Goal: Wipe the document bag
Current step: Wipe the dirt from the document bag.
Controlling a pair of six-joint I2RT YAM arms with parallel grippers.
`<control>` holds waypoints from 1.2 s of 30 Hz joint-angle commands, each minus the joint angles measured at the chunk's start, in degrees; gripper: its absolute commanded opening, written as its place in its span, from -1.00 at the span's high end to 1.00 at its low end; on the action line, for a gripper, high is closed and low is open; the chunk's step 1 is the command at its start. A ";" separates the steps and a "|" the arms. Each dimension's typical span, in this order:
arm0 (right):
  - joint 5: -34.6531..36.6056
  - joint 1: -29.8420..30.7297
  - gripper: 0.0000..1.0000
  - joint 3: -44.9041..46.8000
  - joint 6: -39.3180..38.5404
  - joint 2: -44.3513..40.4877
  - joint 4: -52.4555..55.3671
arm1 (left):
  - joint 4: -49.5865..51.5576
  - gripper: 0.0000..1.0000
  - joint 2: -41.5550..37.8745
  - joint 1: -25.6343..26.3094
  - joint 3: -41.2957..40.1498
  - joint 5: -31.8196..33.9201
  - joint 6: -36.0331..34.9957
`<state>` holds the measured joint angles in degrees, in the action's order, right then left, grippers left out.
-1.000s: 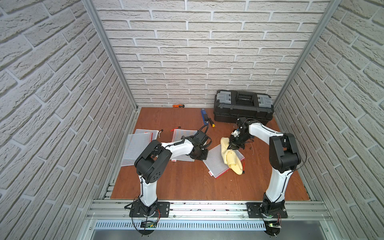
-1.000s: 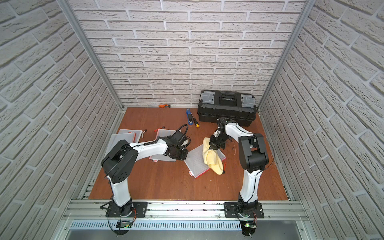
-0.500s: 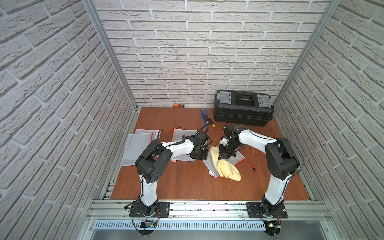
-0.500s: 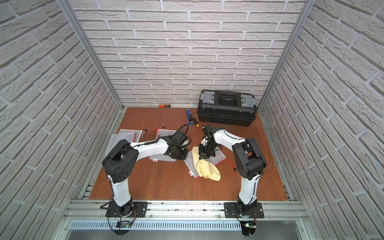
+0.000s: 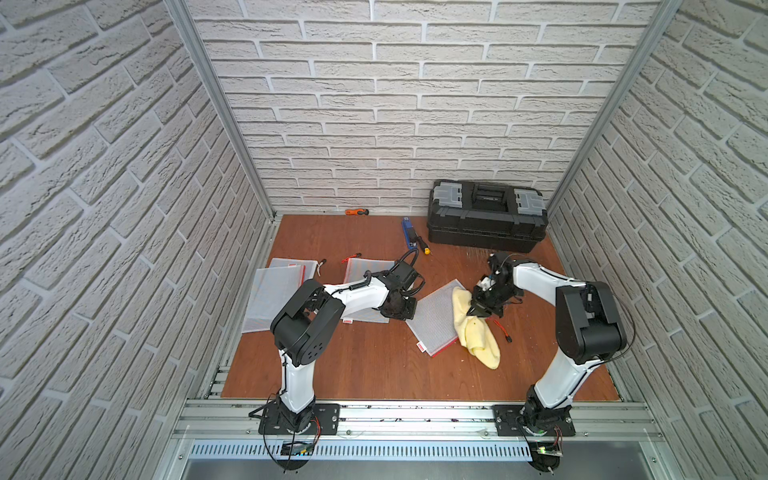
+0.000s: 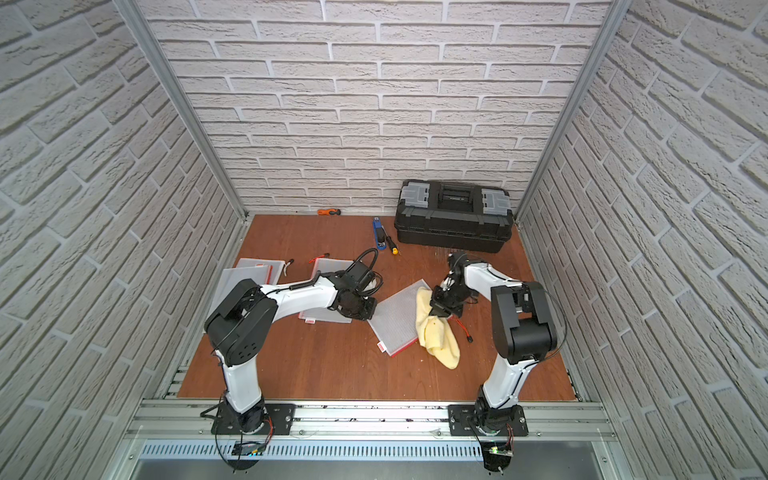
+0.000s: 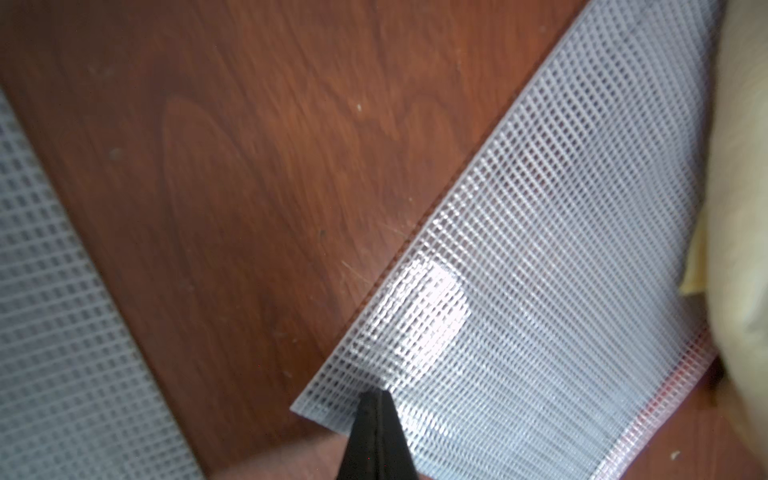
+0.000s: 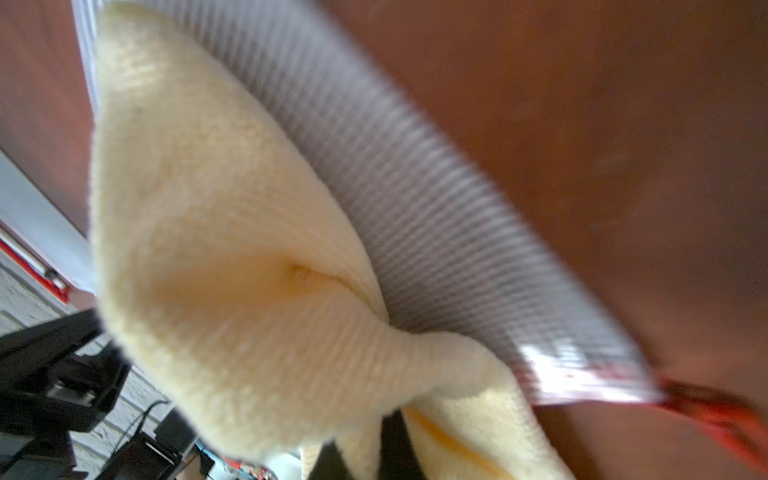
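Observation:
A translucent mesh document bag (image 5: 436,318) (image 6: 395,320) with a red zip edge lies flat at mid-table. My left gripper (image 5: 405,312) (image 7: 376,395) is shut with nothing between its fingers. Its tip presses down on the bag's (image 7: 540,270) corner nearest the left arm. A pale yellow cloth (image 5: 473,332) (image 6: 434,334) drapes over the bag's right side and onto the wood. My right gripper (image 5: 473,309) (image 8: 374,449) is shut on a bunched fold of that cloth (image 8: 249,249), low over the bag (image 8: 415,199).
More mesh bags (image 5: 274,295) (image 5: 368,270) lie to the left, partly under the left arm. A black toolbox (image 5: 486,216) stands at the back right, with a blue tool (image 5: 409,230) and an orange screwdriver (image 5: 357,212) near the wall. A red zip cord (image 5: 500,330) trails right of the cloth.
My right gripper dragged the cloth left across the bag, then back to the right, nearer the front. The left gripper has stayed on the bag's corner.

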<state>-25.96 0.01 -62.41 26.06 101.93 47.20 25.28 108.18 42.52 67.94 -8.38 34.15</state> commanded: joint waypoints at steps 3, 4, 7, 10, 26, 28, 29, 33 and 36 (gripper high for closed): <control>4.08 -2.57 0.96 -2.17 -4.47 -0.90 5.51 | 2.74 1.00 0.18 0.19 -1.15 2.13 -0.60; 2.28 -2.27 0.96 -2.03 -3.89 -1.15 4.84 | 2.76 1.00 -0.01 0.19 -1.22 2.19 -0.68; 0.27 2.57 0.96 -1.08 -0.93 -1.99 2.46 | 3.02 1.00 -0.08 0.19 -1.09 2.15 -0.62; 1.12 12.15 0.96 -2.05 1.80 -0.50 2.24 | 3.11 1.00 0.17 0.19 -0.73 1.79 -0.49; 0.80 17.38 0.96 1.98 4.30 4.84 -2.96 | 4.61 1.00 0.47 0.23 0.74 1.88 -0.93; 2.21 12.15 0.96 2.86 1.57 2.89 -0.64 | 4.61 1.00 0.45 0.24 0.68 1.97 -1.00; 2.98 9.88 0.96 3.18 0.40 1.98 0.33 | 4.69 1.00 0.37 0.21 0.69 2.09 -1.02; 5.83 1.04 0.96 2.84 -3.99 -1.21 4.59 | 4.61 1.00 0.88 0.24 0.68 1.88 -1.10; 5.50 -2.00 0.96 1.58 -5.16 -2.24 6.02 | 4.65 1.00 0.94 0.19 0.70 1.88 -1.16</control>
<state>-23.90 -1.30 -60.45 24.40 101.60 48.64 26.89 108.16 42.81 68.38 -7.92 34.06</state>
